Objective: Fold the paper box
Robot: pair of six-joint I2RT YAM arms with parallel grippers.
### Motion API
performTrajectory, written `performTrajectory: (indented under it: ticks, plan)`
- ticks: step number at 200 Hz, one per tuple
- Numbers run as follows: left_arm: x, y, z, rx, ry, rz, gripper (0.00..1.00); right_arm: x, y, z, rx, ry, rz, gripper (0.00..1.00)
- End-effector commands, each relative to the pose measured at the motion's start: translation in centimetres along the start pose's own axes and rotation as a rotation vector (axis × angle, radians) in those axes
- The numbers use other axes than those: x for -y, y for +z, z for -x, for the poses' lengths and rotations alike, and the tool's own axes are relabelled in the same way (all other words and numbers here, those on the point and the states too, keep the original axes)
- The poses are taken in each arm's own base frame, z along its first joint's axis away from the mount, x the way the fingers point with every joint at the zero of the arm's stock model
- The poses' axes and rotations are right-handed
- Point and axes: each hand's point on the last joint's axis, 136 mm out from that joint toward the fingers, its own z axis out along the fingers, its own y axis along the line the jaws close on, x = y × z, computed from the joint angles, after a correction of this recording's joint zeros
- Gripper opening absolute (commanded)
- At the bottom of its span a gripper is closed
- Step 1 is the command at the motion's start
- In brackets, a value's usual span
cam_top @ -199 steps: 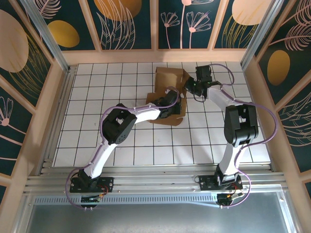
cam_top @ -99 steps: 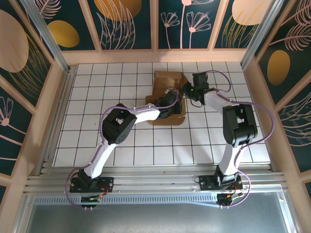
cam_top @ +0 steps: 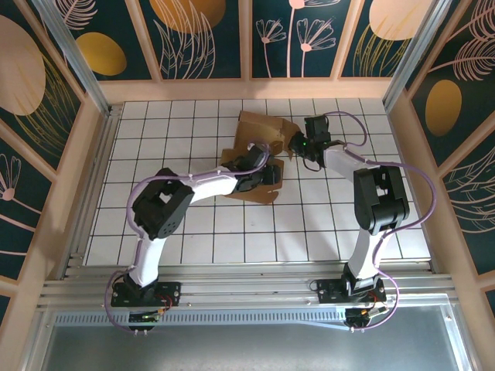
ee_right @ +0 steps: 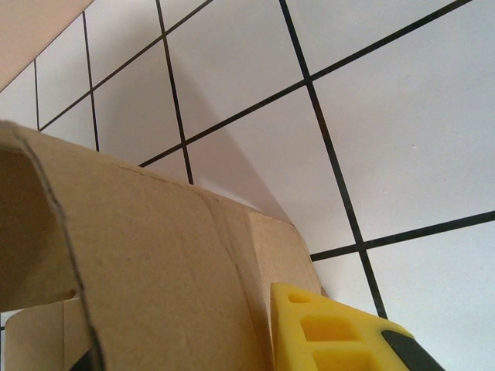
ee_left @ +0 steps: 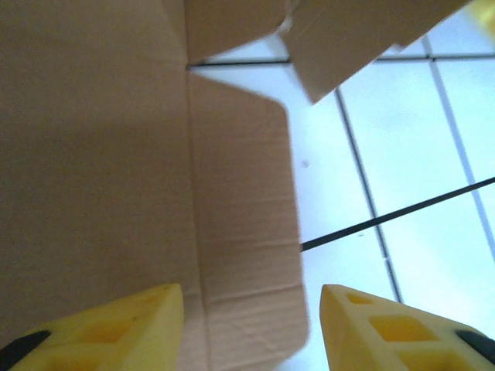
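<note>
The paper box [cam_top: 259, 127] lies partly folded on the white tiled table [cam_top: 170, 139], in the far half and a little right of centre, with one panel raised at the far side and flaps spread flat toward the near side. The left gripper [cam_top: 263, 168] is over the near part of the cardboard, its arm reaching in from the left. In the left wrist view its yellow fingers [ee_left: 108, 325] stand well apart, spread with nothing clamped; a flat creased flap of the paper box [ee_left: 100, 154] lies under and between them, its rounded edge resting on the tiles. The right gripper [cam_top: 295, 144] is at the box's right edge. In the right wrist view one yellow finger [ee_right: 332, 332] bears against an upright cardboard wall [ee_right: 155, 270]; the opposite finger is hidden behind that wall. The jaws stand narrow, pinching the wall between them. The wall's top edge curls over at the left.
</note>
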Motion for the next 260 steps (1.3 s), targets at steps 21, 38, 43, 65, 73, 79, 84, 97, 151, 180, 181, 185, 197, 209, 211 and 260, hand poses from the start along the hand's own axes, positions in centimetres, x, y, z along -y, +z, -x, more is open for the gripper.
performTrajectory:
  ticks: [21,38,43,65,73,79,84,97,151,180,181,185,197,209,211,260]
  plan:
    - [-0.6,-2.3,2.8,0.054,-0.037,-0.004,0.48,-0.4,-0.4,0.2,0.002,-0.055,-0.038,0.19]
    - [-0.9,-2.9,3.3,0.063,-0.045,-0.016,0.45,-0.3,-0.4,0.2,0.003,-0.075,-0.050,0.19]
    - [-1.0,-2.9,3.3,0.061,-0.046,-0.020,0.44,-0.4,-0.5,0.3,0.002,-0.078,-0.048,0.19]
    - [-0.8,-1.4,1.7,-0.010,-0.073,-0.071,0.28,-0.9,-0.6,0.2,-0.012,-0.075,-0.031,0.19]
    - [0.2,-0.7,0.9,-0.046,-0.091,-0.142,0.23,-1.1,-0.5,0.1,-0.019,-0.070,-0.022,0.19]
    - [1.0,-0.1,0.3,-0.073,-0.115,-0.199,0.18,-1.3,-0.5,0.2,-0.021,-0.067,-0.017,0.19]
    - [1.9,0.3,-0.3,-0.103,-0.132,-0.256,0.14,-1.2,-0.5,0.1,-0.025,-0.065,-0.018,0.19]
    - [3.1,1.1,-1.2,-0.149,-0.172,-0.347,0.06,-1.2,-0.2,0.0,-0.034,-0.065,-0.024,0.19]
    - [1.7,3.8,-2.1,-0.162,-0.213,-0.279,0.00,-1.2,-0.2,-0.2,-0.042,-0.066,-0.027,0.19]
    - [-1.3,5.2,-3.3,-0.169,-0.235,-0.135,0.00,-1.4,-0.4,-0.3,-0.054,-0.053,-0.018,0.19]
    - [-1.5,5.2,-3.4,-0.170,-0.237,-0.129,0.00,-1.5,-0.4,-0.2,-0.054,-0.053,-0.016,0.19]
    - [-1.9,5.3,-3.6,-0.170,-0.236,-0.110,0.00,-1.6,-0.4,-0.3,-0.055,-0.052,-0.015,0.19]
    - [-2.7,5.6,-3.8,-0.164,-0.233,-0.077,0.00,-1.6,-0.6,-0.2,-0.056,-0.042,-0.019,0.19]
    - [-3.2,6.0,-4.1,-0.167,-0.233,-0.065,0.00,-1.5,-0.6,-0.2,-0.064,-0.023,-0.027,0.19]
    - [-3.2,6.0,-4.2,-0.169,-0.235,-0.065,0.00,-1.5,-0.6,-0.3,-0.068,-0.019,-0.027,0.19]
    - [-3.1,6.8,-4.4,-0.174,-0.250,-0.079,0.00,-2.3,0.0,-1.7,-0.176,0.138,0.016,0.19]
